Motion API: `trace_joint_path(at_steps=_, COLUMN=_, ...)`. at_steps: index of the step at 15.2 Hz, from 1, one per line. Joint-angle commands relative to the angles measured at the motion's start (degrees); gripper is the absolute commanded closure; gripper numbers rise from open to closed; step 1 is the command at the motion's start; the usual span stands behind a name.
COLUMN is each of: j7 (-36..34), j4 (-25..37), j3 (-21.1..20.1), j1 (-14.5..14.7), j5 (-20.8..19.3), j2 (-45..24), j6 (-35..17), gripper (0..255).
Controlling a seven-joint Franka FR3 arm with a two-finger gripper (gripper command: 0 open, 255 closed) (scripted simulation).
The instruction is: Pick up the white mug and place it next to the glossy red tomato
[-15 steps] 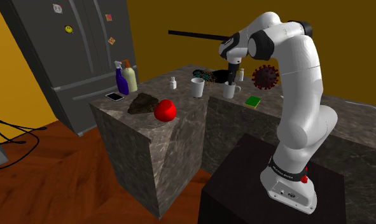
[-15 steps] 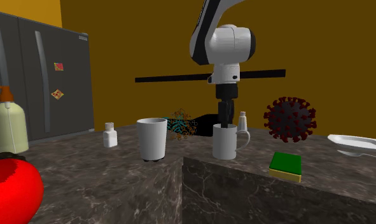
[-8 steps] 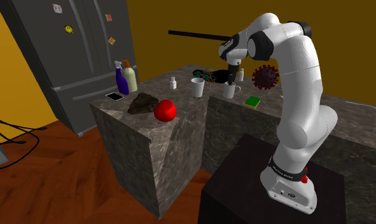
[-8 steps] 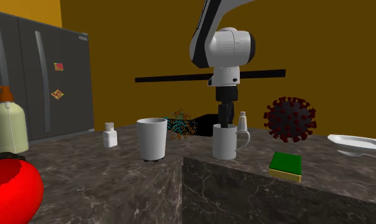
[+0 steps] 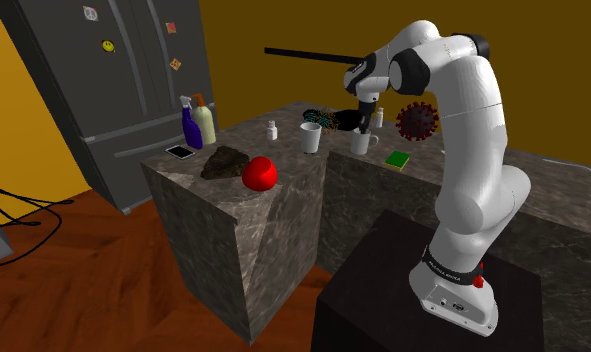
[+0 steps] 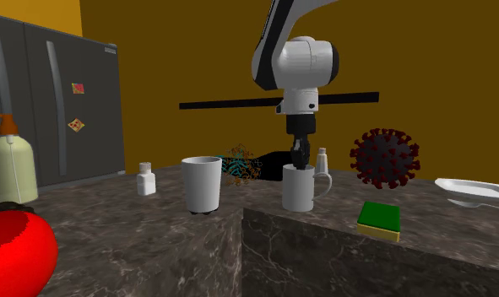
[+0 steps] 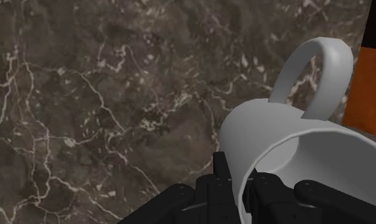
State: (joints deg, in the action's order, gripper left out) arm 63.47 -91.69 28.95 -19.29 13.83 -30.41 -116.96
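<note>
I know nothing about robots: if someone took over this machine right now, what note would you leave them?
The gripper is shut on the mug; its fingers pinch the rim, one inside, one outside.
The mug stands upright on the counter, not yet lifted.
The tomato sits on the same counter, well apart, beyond a handleless cup.
Done: the grasp. Left: lift, carry, set down beside the tomato.
</note>
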Motion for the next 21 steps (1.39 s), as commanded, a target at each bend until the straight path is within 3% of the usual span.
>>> trace_joint_path(at_steps=1, j7=0.0, j4=-0.01, j3=-0.01, j1=0.0, j5=0.0, j2=-0.02, j6=0.01, gripper=255)
trace_joint_path(at_steps=21, j7=-1.32, j4=8.33, j3=1.37, j1=0.09, j5=-2.34, j2=3.93, j6=11.81, gripper=255)
